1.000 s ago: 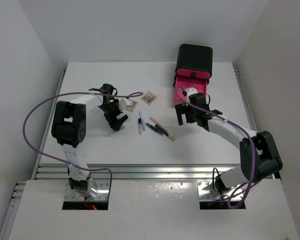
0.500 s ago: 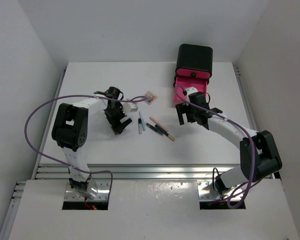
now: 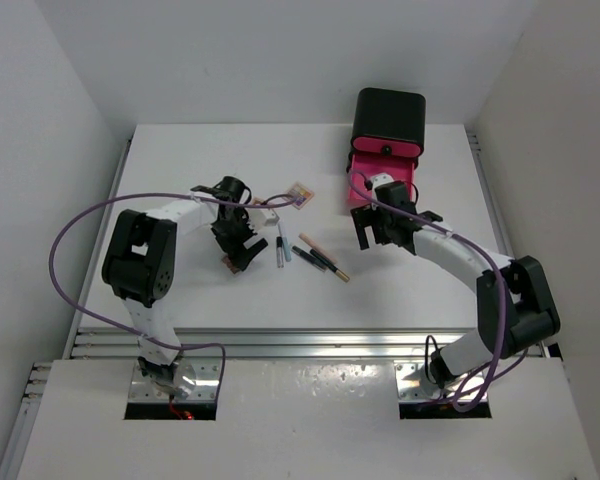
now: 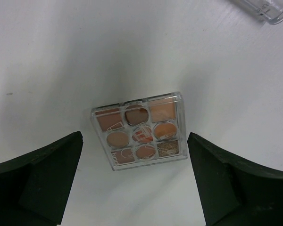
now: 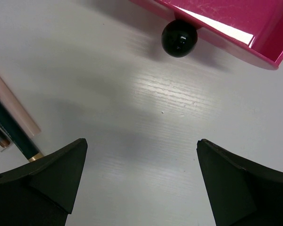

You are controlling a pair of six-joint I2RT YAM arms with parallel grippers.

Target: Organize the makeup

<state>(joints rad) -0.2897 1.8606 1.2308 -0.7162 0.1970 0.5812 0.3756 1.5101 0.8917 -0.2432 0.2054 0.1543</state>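
Observation:
A small square palette (image 4: 139,130) with brown and orange pans lies flat on the white table, between and just ahead of the tips of my open left gripper (image 4: 134,138); nothing is held. In the top view that gripper (image 3: 238,250) hangs over this palette (image 3: 234,263). A multicoloured palette (image 3: 300,195) and a small pale item (image 3: 268,212) lie beyond it. Thin sticks (image 3: 280,245) and a peach stick (image 3: 325,257) lie mid-table. My right gripper (image 3: 373,235) is open and empty over bare table (image 5: 141,143); the peach stick (image 5: 14,106) and a dark stick (image 5: 12,134) are at its left.
A black box (image 3: 390,118) stands at the back right with a pink drawer (image 3: 382,185) pulled out; its front and black knob (image 5: 179,37) are just ahead of the right gripper. A clear stick end (image 4: 264,7) lies beyond the brown palette.
My left wrist has shifted a little right and turned, staying over the brown palette. The right arm has barely moved.

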